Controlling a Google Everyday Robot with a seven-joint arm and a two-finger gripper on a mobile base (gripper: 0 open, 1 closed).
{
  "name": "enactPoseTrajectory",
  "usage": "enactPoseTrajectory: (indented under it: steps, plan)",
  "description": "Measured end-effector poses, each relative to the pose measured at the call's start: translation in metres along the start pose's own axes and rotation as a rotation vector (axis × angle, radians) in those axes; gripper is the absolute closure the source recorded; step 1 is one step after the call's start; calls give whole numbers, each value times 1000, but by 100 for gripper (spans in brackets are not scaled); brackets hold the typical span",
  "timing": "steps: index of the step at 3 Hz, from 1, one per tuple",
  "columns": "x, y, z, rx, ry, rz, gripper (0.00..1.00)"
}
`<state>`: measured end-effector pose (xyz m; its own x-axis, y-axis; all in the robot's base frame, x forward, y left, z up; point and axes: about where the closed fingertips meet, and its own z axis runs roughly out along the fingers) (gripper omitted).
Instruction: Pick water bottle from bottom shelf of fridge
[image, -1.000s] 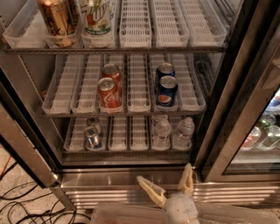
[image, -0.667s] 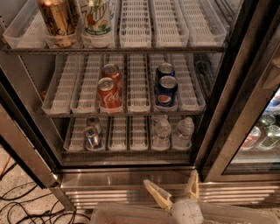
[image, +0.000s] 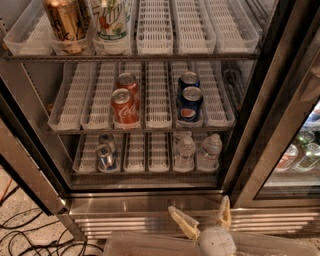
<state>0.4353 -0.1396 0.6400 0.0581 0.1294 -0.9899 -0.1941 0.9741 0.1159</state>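
Shelves of white slotted trays fill the open fridge (image: 150, 206), whose steel base runs across the lower part of the view. On the bottom shelf (image: 150, 152), the lowest and dimmest of the three, two clear bottles stand upright side by side toward the right: the left water bottle (image: 185, 151) and the right water bottle (image: 210, 150), each in its own lane and close together, though whether they touch cannot be told. Two small cans (image: 106, 152) stand one behind the other in a lane toward the left of the same shelf, with bare lanes between them and the bottles. On the middle shelf (image: 157, 107) a pair of red cola cans (image: 124, 106) stands left of centre and a pair of blue cola cans (image: 190, 103) right of centre, the blue pair just above the left water bottle. The top shelf (image: 192, 30) carries a gold can (image: 64, 20) and a green and white drink (image: 111, 20) at its left. The gripper (image: 202, 219) is at the bottom edge of the view, in front of the steel base and below the bottom shelf, roughly under the two bottles and well apart from them; its two pale fingers (image: 182, 223) are spread wide and hold nothing. Dark cables (image: 30, 235) lie on the floor at the lower left, and more bottles show behind a glass door (image: 272, 182) at the right
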Motion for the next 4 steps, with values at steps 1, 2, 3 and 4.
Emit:
enactPoseTrajectory:
  steps: [1,2,3,4]
  plan:
    - [5,0,7,0,-5,-31,0]
    - [10,-4,22,15,-17,-59,0]
    - [14,-10,37,32,-15,-76,0]
    - [15,-19,53,44,-3,-85,0]
